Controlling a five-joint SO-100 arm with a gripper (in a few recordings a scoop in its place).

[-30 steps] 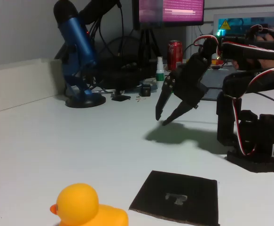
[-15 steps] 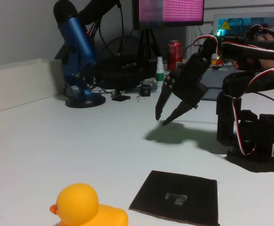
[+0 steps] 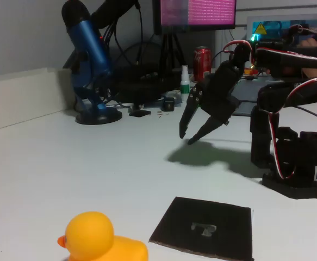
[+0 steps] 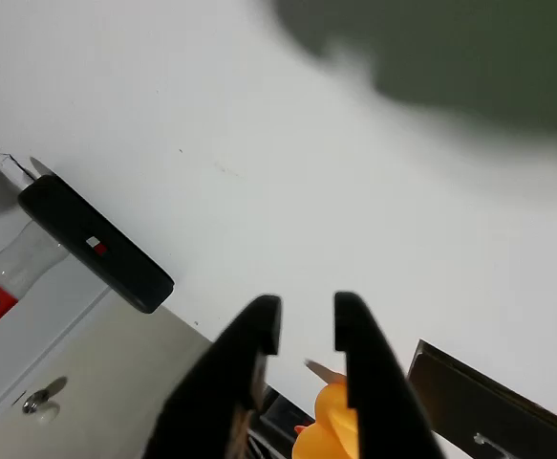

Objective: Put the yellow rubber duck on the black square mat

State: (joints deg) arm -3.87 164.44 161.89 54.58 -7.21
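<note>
The yellow rubber duck (image 3: 101, 239) sits on the white table at the bottom left of the fixed view, beak pointing left. Just to its right lies the black square mat (image 3: 204, 225), flat, with a pale grey mark at its centre. My black gripper (image 3: 187, 137) hangs above the table well behind both, tips pointing down and left, open with nothing between them. In the wrist view the gripper (image 4: 307, 325) shows a narrow gap; the duck (image 4: 328, 427) peeks out behind one finger, and the mat's corner (image 4: 488, 413) lies at the lower right.
A blue microphone (image 3: 90, 60) on a round stand is at the back left, with cables, a red can (image 3: 203, 61) and a small bottle (image 3: 185, 81) behind. The arm's base (image 3: 297, 163) stands at the right. A flat black object (image 4: 96, 249) lies by the table's edge.
</note>
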